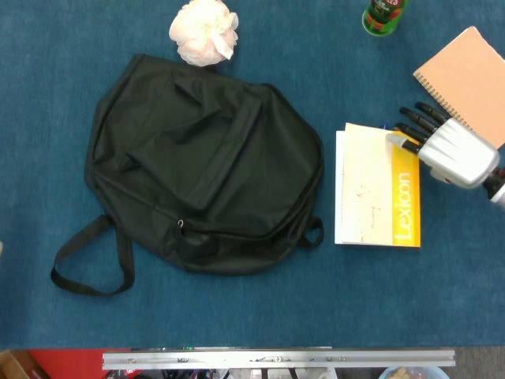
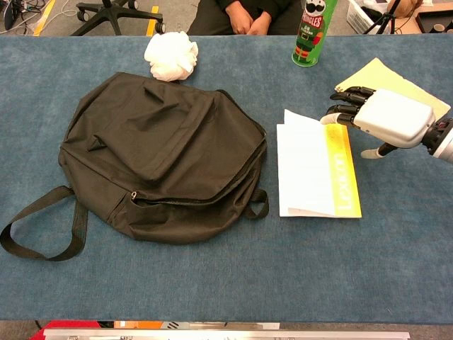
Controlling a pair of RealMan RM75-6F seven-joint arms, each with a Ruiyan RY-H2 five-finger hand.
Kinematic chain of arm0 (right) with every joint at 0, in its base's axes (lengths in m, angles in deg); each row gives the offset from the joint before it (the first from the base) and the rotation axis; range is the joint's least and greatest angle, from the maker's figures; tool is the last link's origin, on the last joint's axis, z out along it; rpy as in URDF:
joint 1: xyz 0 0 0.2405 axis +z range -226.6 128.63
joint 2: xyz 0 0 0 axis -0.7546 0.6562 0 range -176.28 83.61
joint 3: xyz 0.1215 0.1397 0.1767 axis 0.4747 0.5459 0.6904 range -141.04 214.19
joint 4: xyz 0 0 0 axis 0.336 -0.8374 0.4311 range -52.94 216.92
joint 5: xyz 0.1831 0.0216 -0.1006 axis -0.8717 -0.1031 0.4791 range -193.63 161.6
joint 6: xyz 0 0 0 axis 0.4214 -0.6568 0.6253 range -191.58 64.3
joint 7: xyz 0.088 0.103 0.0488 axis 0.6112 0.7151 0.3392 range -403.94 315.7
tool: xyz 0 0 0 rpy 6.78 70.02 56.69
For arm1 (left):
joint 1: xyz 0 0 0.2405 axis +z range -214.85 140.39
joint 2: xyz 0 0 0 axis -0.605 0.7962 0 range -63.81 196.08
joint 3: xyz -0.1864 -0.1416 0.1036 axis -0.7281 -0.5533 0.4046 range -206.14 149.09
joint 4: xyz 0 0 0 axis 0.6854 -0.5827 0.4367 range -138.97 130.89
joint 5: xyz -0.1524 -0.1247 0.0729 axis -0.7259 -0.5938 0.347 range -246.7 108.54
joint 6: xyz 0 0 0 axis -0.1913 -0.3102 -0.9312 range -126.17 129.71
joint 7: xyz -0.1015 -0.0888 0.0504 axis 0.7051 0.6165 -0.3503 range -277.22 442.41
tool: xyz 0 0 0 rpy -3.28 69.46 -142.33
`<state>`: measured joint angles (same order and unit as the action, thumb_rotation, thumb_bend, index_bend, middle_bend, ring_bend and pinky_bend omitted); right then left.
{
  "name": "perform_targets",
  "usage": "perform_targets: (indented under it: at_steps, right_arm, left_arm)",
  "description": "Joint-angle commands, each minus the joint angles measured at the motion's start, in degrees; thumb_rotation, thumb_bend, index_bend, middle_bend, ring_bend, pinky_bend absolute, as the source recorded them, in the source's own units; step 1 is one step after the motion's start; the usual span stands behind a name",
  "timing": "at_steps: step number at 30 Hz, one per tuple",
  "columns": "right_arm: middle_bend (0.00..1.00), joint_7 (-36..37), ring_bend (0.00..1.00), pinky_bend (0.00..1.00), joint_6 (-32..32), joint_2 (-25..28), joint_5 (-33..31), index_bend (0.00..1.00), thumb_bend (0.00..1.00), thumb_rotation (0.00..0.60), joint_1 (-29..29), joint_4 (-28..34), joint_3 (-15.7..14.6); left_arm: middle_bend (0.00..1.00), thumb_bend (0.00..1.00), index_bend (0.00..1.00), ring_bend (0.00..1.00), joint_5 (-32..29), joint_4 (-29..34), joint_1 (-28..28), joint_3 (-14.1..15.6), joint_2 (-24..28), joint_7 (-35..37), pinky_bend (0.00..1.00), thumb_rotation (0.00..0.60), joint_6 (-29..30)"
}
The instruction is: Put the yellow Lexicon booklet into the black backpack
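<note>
Blue table: my right hand (image 2: 391, 117), fingers spread and empty, hovers at booklet (image 2: 316, 172) corner; grip spine before backpack (image 2: 159, 152).

A blue carpet-like cloth covers the tabletop (image 1: 442, 300), and on its left half lies a flat black fabric backpack (image 1: 201, 162) with its strap looped toward the near left corner. Just beyond the bag's far edge sits a white crumpled puff (image 1: 203, 30). To the right lie a yellow-and-white Lexicon booklet (image 1: 377, 187), a tan spiral-bound notebook (image 1: 465, 83) and, at the far edge, an upright green Pringles can (image 2: 314, 30).
</note>
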<state>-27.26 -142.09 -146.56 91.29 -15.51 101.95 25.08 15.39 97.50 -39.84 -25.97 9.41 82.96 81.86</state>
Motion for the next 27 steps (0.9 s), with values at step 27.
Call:
perform_targets:
  at_steps: [27]
  right_arm:
    - [0.27, 3.35, 0.12, 0.15, -1.05, -4.53, -2.08, 0.23, 0.34, 0.6, 2.57, -3.49, 0.4]
  left_arm:
    - [0.23, 0.23, 0.18, 0.21, 0.41, -0.52, 0.0, 0.21, 0.59, 1.96, 0.2, 0.6, -0.44]
